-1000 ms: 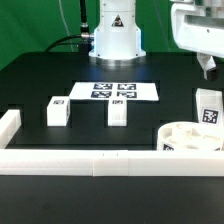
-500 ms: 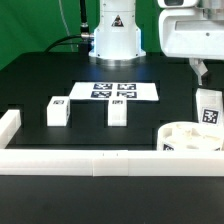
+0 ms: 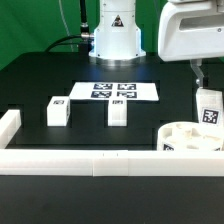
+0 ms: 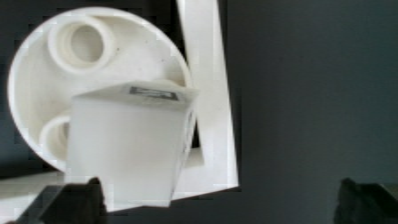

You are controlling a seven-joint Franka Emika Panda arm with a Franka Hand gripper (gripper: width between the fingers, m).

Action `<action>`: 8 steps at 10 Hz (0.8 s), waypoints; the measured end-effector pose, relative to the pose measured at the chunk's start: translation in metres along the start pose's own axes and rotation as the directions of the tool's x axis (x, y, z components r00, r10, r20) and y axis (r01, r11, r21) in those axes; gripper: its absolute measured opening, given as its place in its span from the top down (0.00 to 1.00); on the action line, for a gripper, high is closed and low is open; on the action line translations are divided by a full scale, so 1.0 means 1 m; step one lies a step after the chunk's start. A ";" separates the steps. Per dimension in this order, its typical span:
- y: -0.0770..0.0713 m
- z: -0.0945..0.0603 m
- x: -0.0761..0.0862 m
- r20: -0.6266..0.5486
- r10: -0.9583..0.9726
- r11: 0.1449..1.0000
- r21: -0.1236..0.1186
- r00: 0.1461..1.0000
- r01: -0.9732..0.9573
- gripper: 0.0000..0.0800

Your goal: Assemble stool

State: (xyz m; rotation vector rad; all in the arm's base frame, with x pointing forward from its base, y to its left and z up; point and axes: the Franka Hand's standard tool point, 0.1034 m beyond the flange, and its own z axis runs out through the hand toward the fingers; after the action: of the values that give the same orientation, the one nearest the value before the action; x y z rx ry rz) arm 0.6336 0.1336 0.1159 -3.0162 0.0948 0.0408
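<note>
The exterior view puts the round seat point(image 3: 190, 136) at the table's four o'clock. The upright leg point(image 3: 210, 108) stands at its one o'clock, and the second leg point(image 3: 57, 110) and third leg point(image 3: 118, 110) lie toward nine. Only the wrist view shows the gripper point(image 4: 217, 200) spread wide, empty, over the upright leg.

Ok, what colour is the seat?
The seat is plain white, best seen in the wrist view.

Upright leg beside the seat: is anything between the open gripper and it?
Nothing visible. The gripper hangs open above the upright leg, with bare air between; the seat sits beside the leg, not over it.
</note>
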 end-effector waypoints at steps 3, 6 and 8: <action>0.001 0.003 -0.001 0.002 -0.271 0.962 -0.020 0.963 0.271 0.19; 0.006 0.007 0.001 0.004 -0.558 0.829 -0.035 0.830 0.558 0.19; 0.008 0.007 0.001 0.009 -0.633 0.773 -0.037 0.774 0.633 0.19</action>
State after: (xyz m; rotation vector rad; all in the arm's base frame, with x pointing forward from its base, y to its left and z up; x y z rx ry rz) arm 0.6344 0.1269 0.1078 -2.9072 -0.9354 -0.0290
